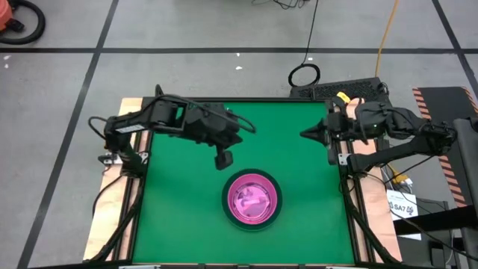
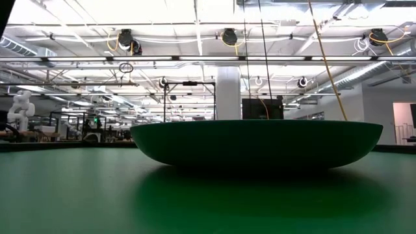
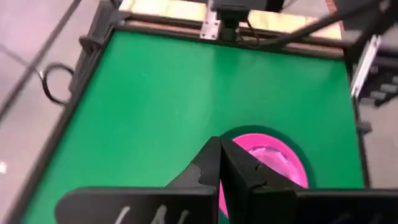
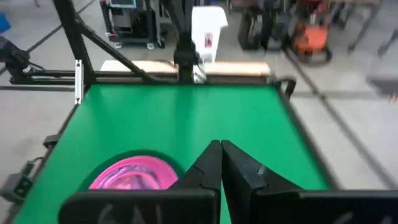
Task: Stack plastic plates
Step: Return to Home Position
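Observation:
One stack of plates (image 1: 253, 199) sits on the green table near its near edge: a dark green plate at the bottom, a hot pink one inside it, translucent pink pieces on top. The low view shows the dark plate (image 2: 257, 143) resting on its base. The pink stack also shows in the left wrist view (image 3: 273, 163) and the right wrist view (image 4: 134, 173). My left gripper (image 1: 222, 161) hangs shut above the table, just beyond the stack toward the far-left. My right gripper (image 1: 306, 134) is shut over the table's right edge.
The green mat (image 1: 187, 217) lies bare around the stack. Wooden borders and black frame rails (image 1: 347, 187) run along the table's left and right sides. Cables and a coiled cord (image 1: 304, 75) lie on the floor beyond the far edge.

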You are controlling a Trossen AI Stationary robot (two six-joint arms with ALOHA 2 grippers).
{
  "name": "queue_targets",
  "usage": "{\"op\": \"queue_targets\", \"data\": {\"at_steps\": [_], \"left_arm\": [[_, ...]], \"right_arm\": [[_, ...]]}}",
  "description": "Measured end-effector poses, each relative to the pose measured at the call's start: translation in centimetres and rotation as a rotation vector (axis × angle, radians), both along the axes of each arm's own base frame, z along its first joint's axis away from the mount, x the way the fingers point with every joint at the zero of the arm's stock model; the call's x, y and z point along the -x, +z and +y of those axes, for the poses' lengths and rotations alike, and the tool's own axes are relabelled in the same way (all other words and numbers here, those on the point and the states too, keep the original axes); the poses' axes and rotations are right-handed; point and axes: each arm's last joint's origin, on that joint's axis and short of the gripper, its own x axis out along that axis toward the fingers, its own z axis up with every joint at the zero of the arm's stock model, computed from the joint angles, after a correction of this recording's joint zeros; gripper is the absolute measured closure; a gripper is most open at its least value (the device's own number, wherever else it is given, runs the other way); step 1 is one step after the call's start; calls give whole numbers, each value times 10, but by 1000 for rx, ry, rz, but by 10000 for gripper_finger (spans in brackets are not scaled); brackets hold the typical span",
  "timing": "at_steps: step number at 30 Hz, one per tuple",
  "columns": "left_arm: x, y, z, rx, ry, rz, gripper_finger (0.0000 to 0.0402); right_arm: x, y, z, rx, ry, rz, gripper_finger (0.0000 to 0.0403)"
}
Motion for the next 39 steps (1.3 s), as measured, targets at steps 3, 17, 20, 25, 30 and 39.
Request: {"op": "queue_targets", "data": {"at_steps": [3, 17, 20, 25, 30, 39], "left_arm": [[11, 9, -3, -88, -36, -20, 395], [52, 32, 13, -175, -39, -40, 396], [50, 30, 10, -156, -61, -35, 396], [46, 7, -1, -119, -48, 47, 396], [56, -24, -14, -81, -50, -2, 396], [95, -78, -14, -24, -3, -165, 396]], "right_arm": [[0, 3, 0, 47, 19, -32, 402], [12, -11, 5, 52, 81, -113, 402], [10, -21, 6, 51, 81, -136, 403], [11, -38, 6, 49, 81, -123, 403], [15, -56, 6, 56, 87, -171, 403], [27, -93, 5, 57, 89, -204, 403]]}}
